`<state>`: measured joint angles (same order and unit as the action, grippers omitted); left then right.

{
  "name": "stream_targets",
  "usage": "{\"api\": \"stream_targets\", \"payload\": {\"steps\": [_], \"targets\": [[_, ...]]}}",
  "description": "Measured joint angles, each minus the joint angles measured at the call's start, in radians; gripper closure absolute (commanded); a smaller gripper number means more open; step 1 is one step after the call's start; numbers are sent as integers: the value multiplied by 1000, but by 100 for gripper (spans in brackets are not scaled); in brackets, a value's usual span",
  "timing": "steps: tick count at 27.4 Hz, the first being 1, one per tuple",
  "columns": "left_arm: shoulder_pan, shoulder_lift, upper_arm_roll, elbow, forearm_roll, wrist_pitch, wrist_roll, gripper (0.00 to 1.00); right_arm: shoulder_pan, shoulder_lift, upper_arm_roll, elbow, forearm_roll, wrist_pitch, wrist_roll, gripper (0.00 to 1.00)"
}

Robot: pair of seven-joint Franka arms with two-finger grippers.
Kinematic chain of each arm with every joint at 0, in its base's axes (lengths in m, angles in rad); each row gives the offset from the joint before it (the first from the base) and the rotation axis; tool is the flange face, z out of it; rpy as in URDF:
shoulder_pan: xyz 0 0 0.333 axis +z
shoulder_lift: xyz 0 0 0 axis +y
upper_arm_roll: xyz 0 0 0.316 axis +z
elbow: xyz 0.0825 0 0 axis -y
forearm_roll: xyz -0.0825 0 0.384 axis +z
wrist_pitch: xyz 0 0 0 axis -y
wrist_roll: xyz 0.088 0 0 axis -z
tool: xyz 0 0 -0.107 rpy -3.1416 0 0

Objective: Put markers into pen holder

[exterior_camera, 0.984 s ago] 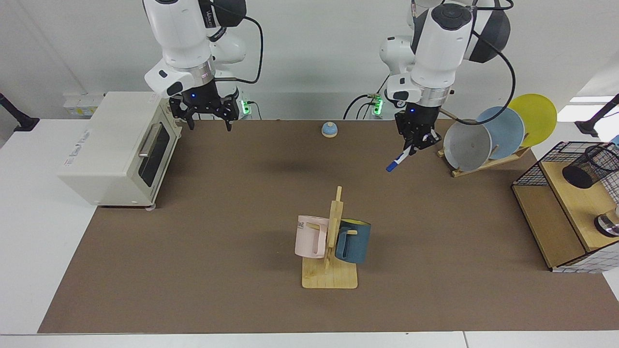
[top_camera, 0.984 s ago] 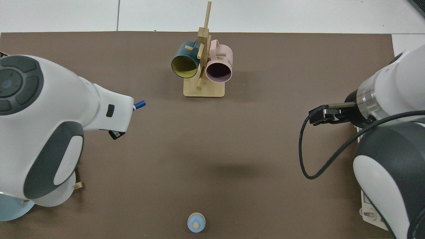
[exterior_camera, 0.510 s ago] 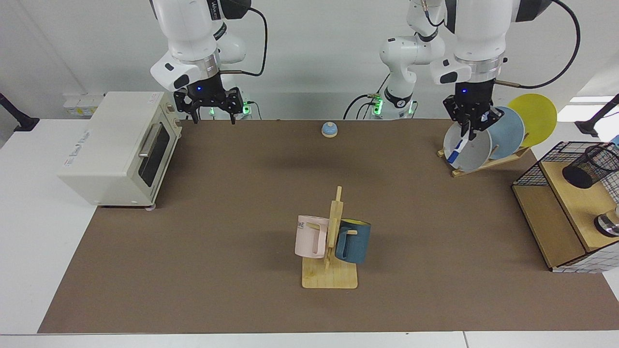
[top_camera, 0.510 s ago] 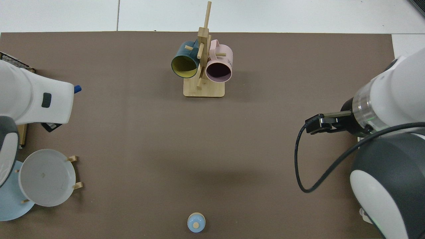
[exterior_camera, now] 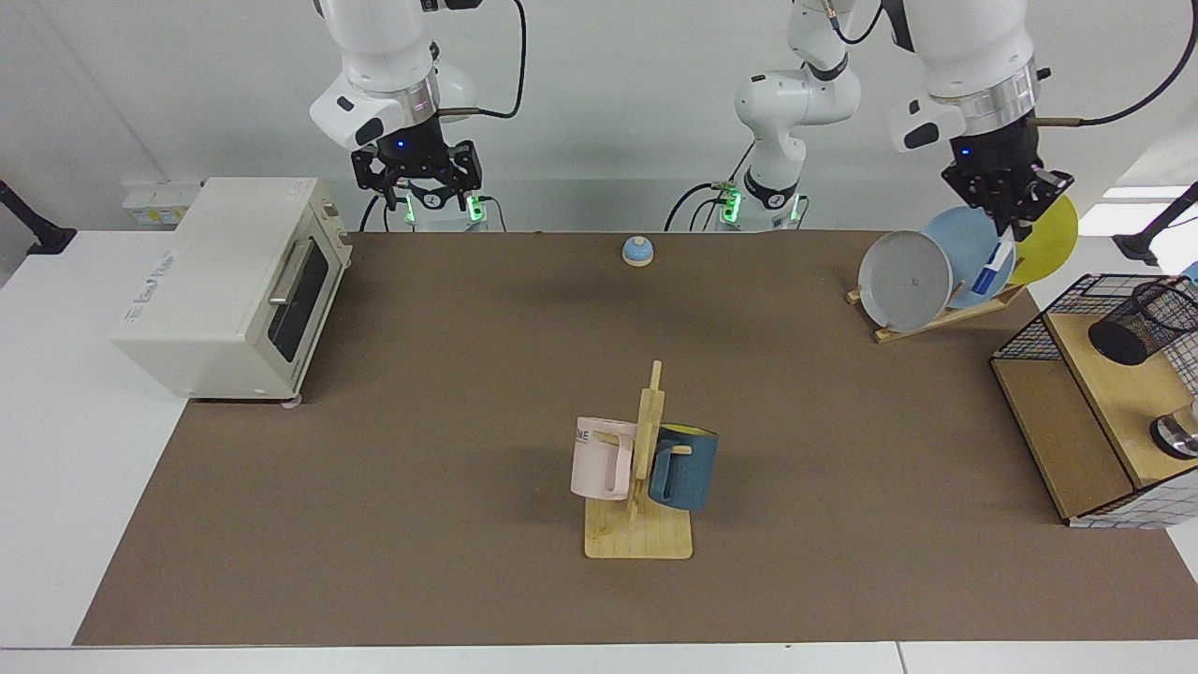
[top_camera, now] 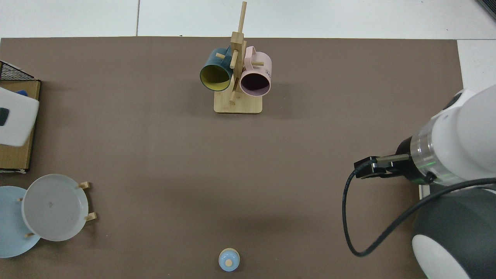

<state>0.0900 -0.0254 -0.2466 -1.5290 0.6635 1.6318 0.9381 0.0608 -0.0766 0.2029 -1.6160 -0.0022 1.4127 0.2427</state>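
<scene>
Hanging from the left gripper (exterior_camera: pixel 1009 227), the marker (exterior_camera: pixel 992 270) is pinched near its upper end, above the plates (exterior_camera: pixel 973 253), well short of the pen holder (exterior_camera: pixel 1142 323). Light and stiff, probably slippery. Right gripper (exterior_camera: pixel 418 186) is parked, fingers spread.

Cream toaster oven (exterior_camera: pixel 229 285), wooden mug tree (exterior_camera: pixel 642 487) with pink mug (exterior_camera: pixel 602 458), blue mug (exterior_camera: pixel 684 465), plate rack (exterior_camera: pixel 945 314), small bell (exterior_camera: pixel 637 251)

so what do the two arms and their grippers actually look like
Both are glossy white Franka arms with rounded dark grey joint covers and a silver ring at the wrist. Each ends in a black two-finger gripper, the left gripper and the right gripper, with a small blue light on the black hand above it. A black cable loops off each wrist.
</scene>
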Motion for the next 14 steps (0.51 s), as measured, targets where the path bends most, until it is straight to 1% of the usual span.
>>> {"api": "stream_targets", "payload": {"steps": [2, 5, 10, 12, 14], "targets": [[45, 0, 1, 9, 51, 25, 67, 100, -5, -1, -2, -4, 1, 2, 0, 0], [111, 2, 3, 17, 111, 98, 175, 100, -16, -1, -5, -7, 1, 5, 0, 0], [214, 11, 4, 18, 148, 245, 331, 100, -25, -1, -8, -10, 2, 33, 0, 0], [242, 20, 4, 18, 180, 292, 384, 100, -27, -1, -8, -10, 2, 46, 0, 0], [254, 29, 4, 18, 217, 320, 417, 100, -30, 0, -9, -11, 2, 59, 3, 0]]}}
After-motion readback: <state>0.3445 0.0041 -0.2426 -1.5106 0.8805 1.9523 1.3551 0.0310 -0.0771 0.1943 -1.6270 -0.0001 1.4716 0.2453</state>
